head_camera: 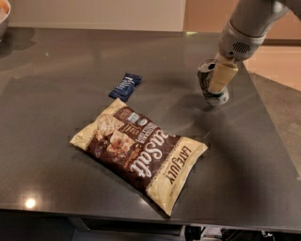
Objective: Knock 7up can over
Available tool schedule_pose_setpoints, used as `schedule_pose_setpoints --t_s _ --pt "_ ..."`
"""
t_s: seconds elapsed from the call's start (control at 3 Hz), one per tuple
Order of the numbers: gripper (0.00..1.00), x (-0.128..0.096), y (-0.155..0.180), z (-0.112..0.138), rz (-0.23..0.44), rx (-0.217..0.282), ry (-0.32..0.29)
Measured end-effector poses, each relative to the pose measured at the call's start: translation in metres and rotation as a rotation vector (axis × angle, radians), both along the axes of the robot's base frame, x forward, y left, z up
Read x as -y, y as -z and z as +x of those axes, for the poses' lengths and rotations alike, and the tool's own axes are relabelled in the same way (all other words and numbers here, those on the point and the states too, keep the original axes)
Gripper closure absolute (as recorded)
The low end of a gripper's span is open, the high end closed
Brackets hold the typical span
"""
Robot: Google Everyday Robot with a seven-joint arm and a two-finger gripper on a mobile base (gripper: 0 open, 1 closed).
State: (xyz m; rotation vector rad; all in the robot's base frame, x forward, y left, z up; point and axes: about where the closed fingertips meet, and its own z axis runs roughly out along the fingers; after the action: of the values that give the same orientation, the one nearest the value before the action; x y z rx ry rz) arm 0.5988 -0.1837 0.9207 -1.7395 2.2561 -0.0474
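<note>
The 7up can [207, 78] is a small silver can with a green bottom band, at the back right of the dark table. It leans, with its top tipped to the left and its base [217, 98] just off the table. My gripper [222, 75] comes down from the upper right and its cream-coloured tip lies against the right front side of the can, hiding part of it.
A large brown and cream chip bag [141, 153] lies flat in the middle of the table. A small dark blue snack wrapper [125, 86] lies behind it. The table's [56, 117] right edge runs close past the can. An orange bowl rim [3, 14] shows at the far left.
</note>
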Motion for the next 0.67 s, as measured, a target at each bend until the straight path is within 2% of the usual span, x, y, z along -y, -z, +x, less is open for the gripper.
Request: schedule_pose_setpoints --t_s 0.33,0.67 --pt "1.00 0.0004 0.0077 -0.0029 -0.090 -0.075 -0.052" --pt "0.82 0.0001 0.0167 -0.0013 -0.157 -0.124 -0.090"
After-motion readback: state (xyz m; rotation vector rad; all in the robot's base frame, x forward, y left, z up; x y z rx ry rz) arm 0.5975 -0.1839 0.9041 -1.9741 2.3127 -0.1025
